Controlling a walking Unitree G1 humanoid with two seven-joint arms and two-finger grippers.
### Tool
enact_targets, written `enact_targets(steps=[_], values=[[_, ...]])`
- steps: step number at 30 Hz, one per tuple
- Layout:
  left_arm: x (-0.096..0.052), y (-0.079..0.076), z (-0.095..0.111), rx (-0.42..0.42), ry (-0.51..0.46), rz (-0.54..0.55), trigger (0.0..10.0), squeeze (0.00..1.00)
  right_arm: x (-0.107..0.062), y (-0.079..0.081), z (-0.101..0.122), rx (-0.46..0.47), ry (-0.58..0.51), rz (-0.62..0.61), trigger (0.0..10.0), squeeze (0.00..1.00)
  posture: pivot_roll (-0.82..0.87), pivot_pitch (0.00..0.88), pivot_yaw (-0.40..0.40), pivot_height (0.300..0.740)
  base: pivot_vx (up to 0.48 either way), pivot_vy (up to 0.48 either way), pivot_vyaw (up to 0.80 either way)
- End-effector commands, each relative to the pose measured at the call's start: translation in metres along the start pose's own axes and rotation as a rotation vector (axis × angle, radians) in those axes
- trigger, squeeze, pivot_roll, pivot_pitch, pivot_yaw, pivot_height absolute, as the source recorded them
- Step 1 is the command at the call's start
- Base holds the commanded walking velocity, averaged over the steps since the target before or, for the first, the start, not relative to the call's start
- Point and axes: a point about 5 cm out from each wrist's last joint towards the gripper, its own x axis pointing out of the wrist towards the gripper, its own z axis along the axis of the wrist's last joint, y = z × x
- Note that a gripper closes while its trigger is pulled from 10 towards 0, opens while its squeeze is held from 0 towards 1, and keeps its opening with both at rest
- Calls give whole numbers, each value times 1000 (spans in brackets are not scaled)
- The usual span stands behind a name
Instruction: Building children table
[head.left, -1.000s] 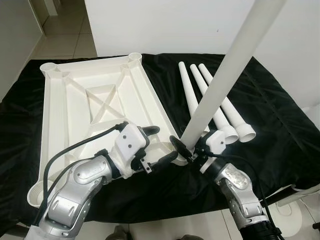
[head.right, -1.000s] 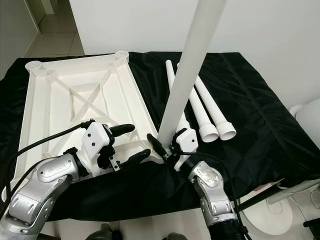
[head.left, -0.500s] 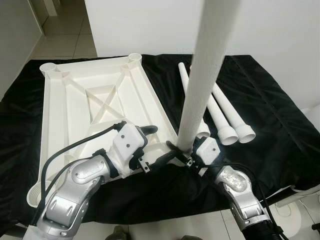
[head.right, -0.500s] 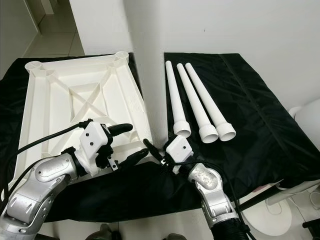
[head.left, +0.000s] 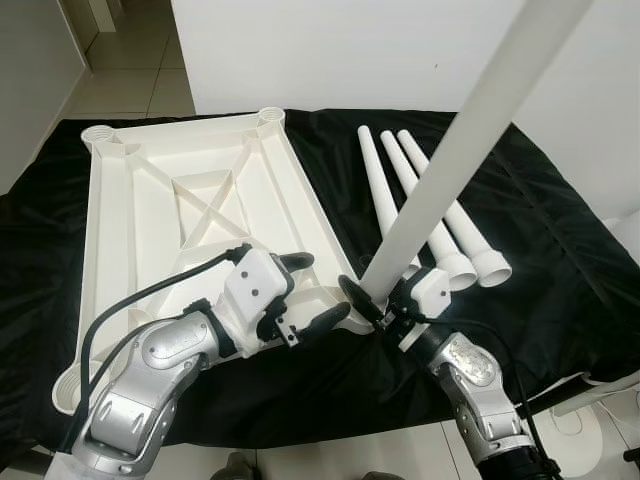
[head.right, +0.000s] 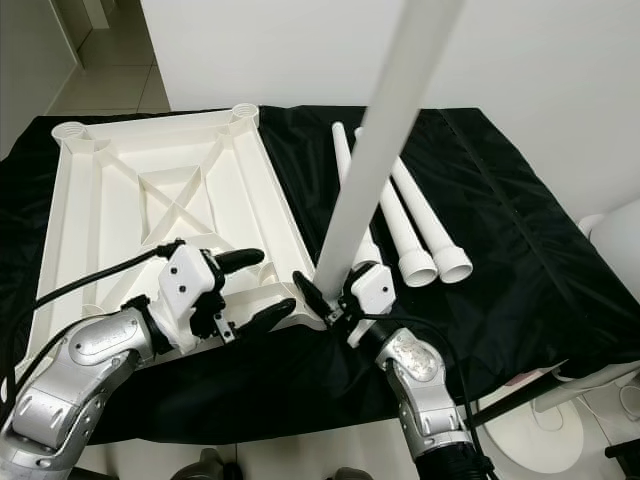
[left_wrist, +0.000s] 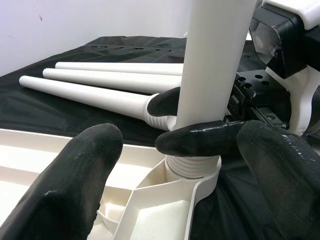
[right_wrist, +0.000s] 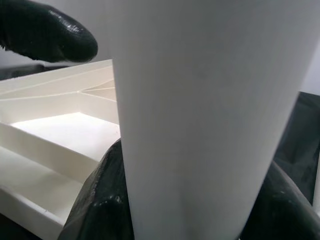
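White leg (head.left: 450, 170) clamped by right hand (head.left: 378, 305); left hand (head.left: 300, 295) spread over the white tabletop.

No readable text, labels, brand marks or numbers anywhere: the white plastic parts, the black cloth and the robot's housings are all plain. Nothing legible near either hand.
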Motion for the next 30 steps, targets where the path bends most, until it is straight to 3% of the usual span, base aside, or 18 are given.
enact_targets(steps=[1, 5, 9, 20, 30], values=[[-1, 3, 0, 9, 6, 53, 10000, 0, -6, 8, -21, 45, 121, 30, 10000, 0, -29, 31, 6, 740, 0, 0, 0], [-2, 3, 1, 11, 6, 53, 10000, 0, -7, 8, -24, 214, 142, -8, 10000, 0, -27, 31, 5, 740, 0, 0, 0], [-2, 3, 0, 11, 6, 53, 10000, 0, -6, 8, -24, 242, 149, -15, 10000, 0, -27, 31, 5, 740, 0, 0, 0], [0, 5, 2, 12, -1, 56, 10000, 0, -2, 8, -25, 235, 164, -61, 10000, 0, -26, 34, 5, 740, 0, 0, 0], [0, 4, 2, 9, -5, 59, 10000, 0, 6, 3, -25, 158, 143, -332, 10000, 0, -23, 39, 1, 740, 0, 0, 0]])
